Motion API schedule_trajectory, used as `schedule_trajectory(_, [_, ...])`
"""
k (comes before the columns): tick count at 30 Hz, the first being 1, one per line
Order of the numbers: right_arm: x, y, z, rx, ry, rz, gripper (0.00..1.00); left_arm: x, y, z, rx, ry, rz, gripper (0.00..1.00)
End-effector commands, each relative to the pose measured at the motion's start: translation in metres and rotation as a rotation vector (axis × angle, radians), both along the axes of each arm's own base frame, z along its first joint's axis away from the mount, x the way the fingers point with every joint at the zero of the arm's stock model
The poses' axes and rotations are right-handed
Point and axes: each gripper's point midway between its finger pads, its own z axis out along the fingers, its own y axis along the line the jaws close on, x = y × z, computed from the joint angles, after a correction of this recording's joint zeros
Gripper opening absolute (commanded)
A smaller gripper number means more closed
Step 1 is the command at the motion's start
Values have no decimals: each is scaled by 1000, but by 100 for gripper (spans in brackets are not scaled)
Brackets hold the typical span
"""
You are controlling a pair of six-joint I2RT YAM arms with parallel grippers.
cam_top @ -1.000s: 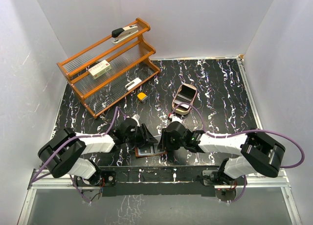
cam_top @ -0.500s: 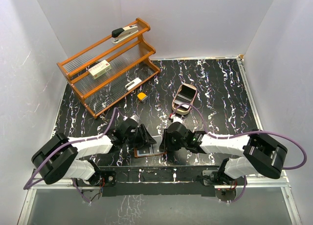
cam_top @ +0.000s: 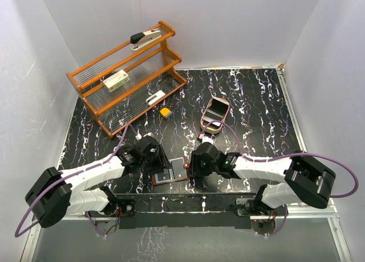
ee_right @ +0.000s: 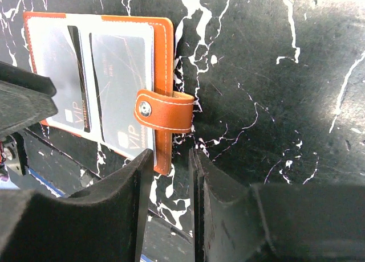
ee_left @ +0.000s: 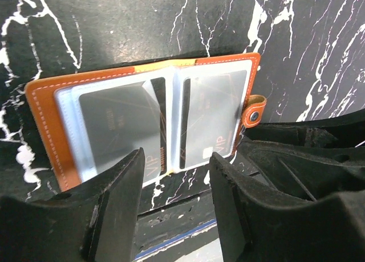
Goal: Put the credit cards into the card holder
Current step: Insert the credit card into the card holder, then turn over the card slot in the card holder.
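- Now that your left hand [ee_left: 175, 159] has drawn back toward its own side, it covers less of the holder [cam_top: 170, 172]. Its fingers stand apart with nothing between them.
- Your right hand [ee_right: 171, 154] has narrowed to a slim gap at the holder's right edge, just below the tab [ee_right: 162, 111]. The edge shows in that gap, but you cannot tell whether it is pinched.
- The holder lies open and flat on the bench [cam_top: 251, 97], close to the near edge, between your two hands.
- Two cards [ee_left: 210, 117] sit in its clear pockets, one on each leaf.
- That suggests the loading is done for those two. What looks left is closing the holder, if you want it shut.
- Whether the tray [cam_top: 227, 103] farther back holds more cards is too small to tell.
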Motion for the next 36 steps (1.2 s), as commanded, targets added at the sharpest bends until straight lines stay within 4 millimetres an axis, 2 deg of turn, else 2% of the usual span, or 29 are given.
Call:
schedule_trajectory(1, [9,16,31,72,-48,11,29,-3,18,11,85,-20,-7,48])
schedule_trajectory(5, [13,25,49,108,-69,16,29,-5,36,7,164,-5,20,47])
schedule_trajectory(10, [15,33,55,121,-63,27,29,-8,55,-2,217,15,60,44])
schedule_trajectory(24, [20,34,29,60,-41,15,34,-12,51,-28,87,61,55,41])
schedule_trajectory(28, [19,40,29,76,-35,29,33,-11,47,-29,72,51,30,33])
schedule_trajectory(36, [19,40,36,93,-46,34,29,-13,41,-33,45,66,12,31])
